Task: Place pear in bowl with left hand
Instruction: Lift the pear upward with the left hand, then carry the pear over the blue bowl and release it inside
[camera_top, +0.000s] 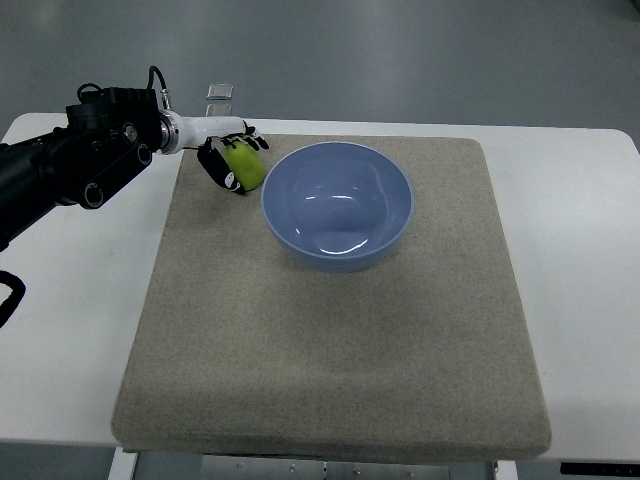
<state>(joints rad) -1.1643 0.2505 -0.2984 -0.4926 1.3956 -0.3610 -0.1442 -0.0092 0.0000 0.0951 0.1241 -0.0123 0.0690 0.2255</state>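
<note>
A white rectangular table (580, 260) is carrying a large beige felt mat (330, 350), and toward the far side of that mat a wide, light-blue glossy bowl (338, 203) is sitting empty. From the picture's left edge the black-cased left arm (70, 165) is reaching in over the table's far left corner, ending in the left hand (228, 160), whose dark fingers (214, 166) are wrapping around a small yellow-green pear (246, 166). The pear is being held just beside the bowl's left rim, outside it, at the mat's far left edge. The grasping step appears to be under way: the fruit is gripped but not yet over the bowl. The next move is calling for a lift off the mat, a short shift rightward past the rim, then a release inside. The right arm is not showing anywhere.
</note>
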